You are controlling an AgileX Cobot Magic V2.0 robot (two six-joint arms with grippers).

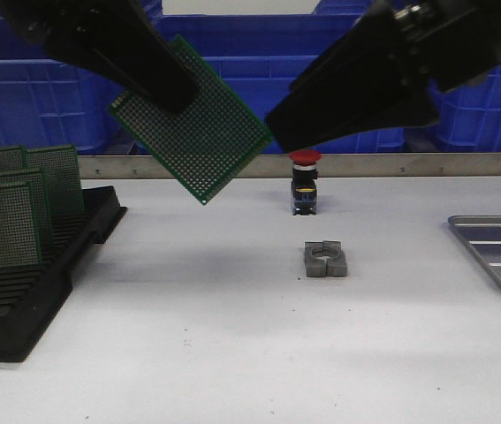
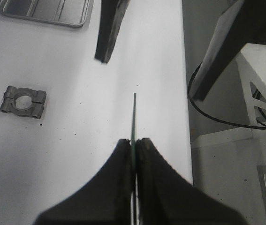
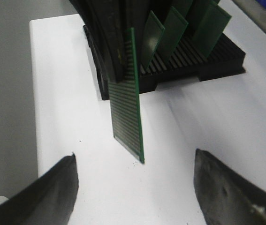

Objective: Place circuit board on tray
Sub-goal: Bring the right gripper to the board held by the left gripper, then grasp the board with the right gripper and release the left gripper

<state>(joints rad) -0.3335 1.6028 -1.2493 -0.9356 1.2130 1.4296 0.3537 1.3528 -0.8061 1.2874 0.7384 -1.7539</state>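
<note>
Circuit board (image 1: 193, 132): green perforated board held in the air above the white table (image 1: 232, 353), tilted with one corner pointing down, left of centre in the front view.
Left gripper (image 2: 134, 146): fingers pressed together on the board's edge; the board passes between them edge-on.
Right gripper (image 3: 135, 164): jaws spread wide, nothing between them; it faces the board from close by, its tip near the board's right edge in the front view.
Tray (image 1: 497, 252): silver-grey, ridged, flat on the table at the far right, well apart from the board.
Black slotted rack (image 1: 20, 283): on the left, several green boards standing upright in it.
Metal clamp block (image 1: 325, 260): mid-table.
Red-capped push button (image 1: 305, 181): upright behind the clamp block.
Blue crates (image 1: 38, 97): behind the table.
</note>
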